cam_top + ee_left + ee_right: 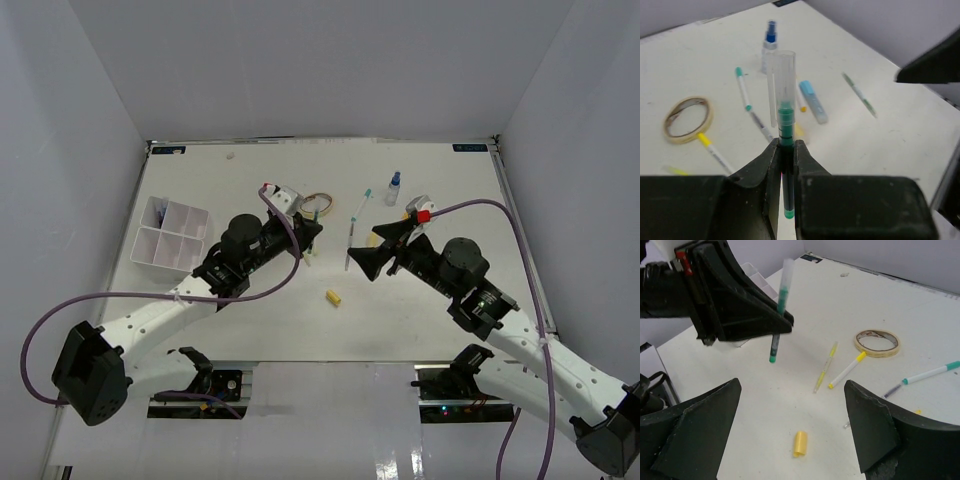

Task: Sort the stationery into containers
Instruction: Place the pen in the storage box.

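Observation:
My left gripper (310, 236) is shut on a green pen with a clear cap (785, 117) and holds it upright above the table; the right wrist view shows the pen (776, 337) hanging clear of the surface. My right gripper (376, 250) is open and empty, with a yellow eraser piece (800, 443) on the table well below it. The white divided tray (170, 232) stands at the left. A tan tape ring (688, 119), a small clear bottle (769, 47), a teal-capped pen (743, 89), a blue-capped marker (813, 101) and a yellow-capped marker (846, 371) lie on the table.
A thin yellow pen (825, 367) lies beside the yellow-capped marker. A thin green pen (859, 94) lies apart to the right. White walls enclose the table on three sides. The two grippers are close together near the table's middle.

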You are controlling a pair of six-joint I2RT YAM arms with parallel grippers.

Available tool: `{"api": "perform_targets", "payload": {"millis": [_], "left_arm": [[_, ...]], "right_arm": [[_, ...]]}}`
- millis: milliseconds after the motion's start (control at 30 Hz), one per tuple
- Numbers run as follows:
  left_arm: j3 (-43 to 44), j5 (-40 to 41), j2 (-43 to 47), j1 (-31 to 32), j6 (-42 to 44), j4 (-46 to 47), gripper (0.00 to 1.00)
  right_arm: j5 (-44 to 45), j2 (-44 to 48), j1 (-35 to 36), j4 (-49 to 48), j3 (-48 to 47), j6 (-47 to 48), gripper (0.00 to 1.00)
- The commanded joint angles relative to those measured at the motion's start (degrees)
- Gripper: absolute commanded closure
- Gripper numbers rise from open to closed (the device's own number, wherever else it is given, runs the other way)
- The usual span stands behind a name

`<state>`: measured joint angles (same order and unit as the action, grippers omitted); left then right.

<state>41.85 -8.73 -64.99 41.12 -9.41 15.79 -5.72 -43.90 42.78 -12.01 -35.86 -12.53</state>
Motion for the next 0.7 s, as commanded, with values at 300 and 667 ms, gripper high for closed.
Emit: {"api": "perform_targets", "payload": {"millis": [300,667], "left_arm": [[5.35,23.75,7.07,-24.06,4.65,-5.33,1.00],[6.76,27.71,0.05,-47.00,4.66,-2.00,1.00]], "right_arm": [[4.76,0.66,0.02,-0.55,7.11,7.61,0.10],[1.59,-2.25,-0.33,-7.15,13.70,7.09,0.10]]}}
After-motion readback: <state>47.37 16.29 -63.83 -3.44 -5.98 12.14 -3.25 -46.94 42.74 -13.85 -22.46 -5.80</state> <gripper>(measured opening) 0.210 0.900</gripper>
